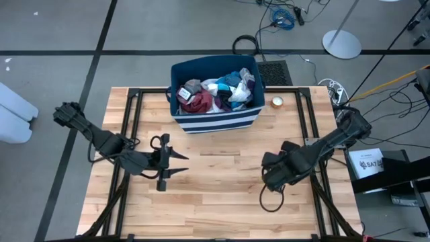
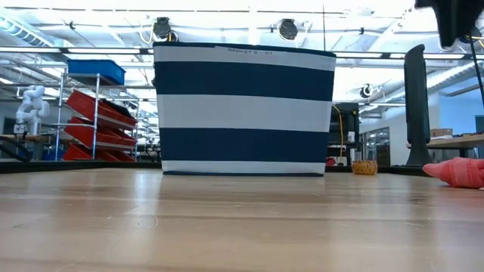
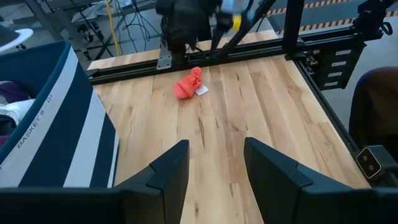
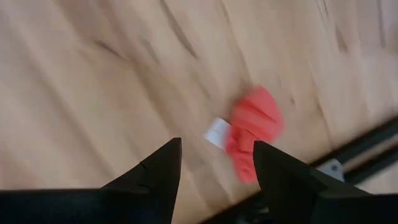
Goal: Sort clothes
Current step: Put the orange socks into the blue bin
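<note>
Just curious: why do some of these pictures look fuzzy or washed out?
Right wrist view: the red piece and wood grain are smeared by blur. Low view: ceiling lights glare bright, the near table is soft, the bin fairly sharp. High view: evenly lit, faint shadows.

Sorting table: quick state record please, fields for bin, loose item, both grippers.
bin: navy and white striped bin at the table's far side, full of mixed clothes
loose item: red piece with a white tag, lying on the wooden table
left gripper: open, empty, over bare wood
right gripper: open, empty, well above the red piece
</note>
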